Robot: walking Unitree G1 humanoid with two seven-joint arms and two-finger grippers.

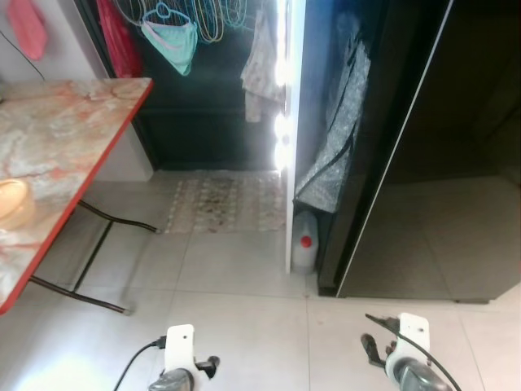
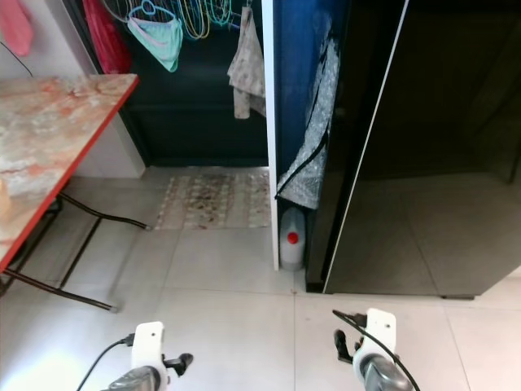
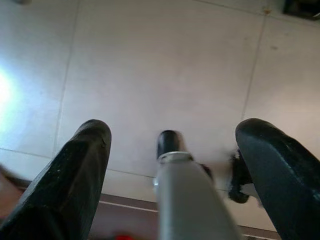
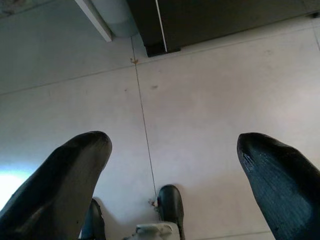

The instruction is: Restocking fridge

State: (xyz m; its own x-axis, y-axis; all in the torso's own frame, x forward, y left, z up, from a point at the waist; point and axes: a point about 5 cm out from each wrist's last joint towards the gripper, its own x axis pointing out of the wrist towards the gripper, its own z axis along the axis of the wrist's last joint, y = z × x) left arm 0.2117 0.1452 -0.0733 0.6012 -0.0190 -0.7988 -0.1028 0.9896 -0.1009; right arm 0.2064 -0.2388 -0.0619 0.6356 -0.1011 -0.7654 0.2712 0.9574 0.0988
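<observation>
Fridge (image 1: 423, 147) at upper right stood closed. Left gripper (image 3: 175, 170) and right gripper (image 4: 170, 165) hung low, fingers spread wide, empty; likely mid-approach.

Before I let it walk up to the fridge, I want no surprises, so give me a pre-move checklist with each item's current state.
1. Fridge door shut, dark front facing the robot: ok.
2. Left gripper open and empty, over bare tile: ok.
3. Right gripper open and empty: ok.
4. Item to restock in hand: not ok, neither gripper carries anything.
5. White jug with red cap stands on the floor beside the fridge's left edge, near the path: not ok.
6. Folding table off to the left, apart from the arms: ok.
</observation>
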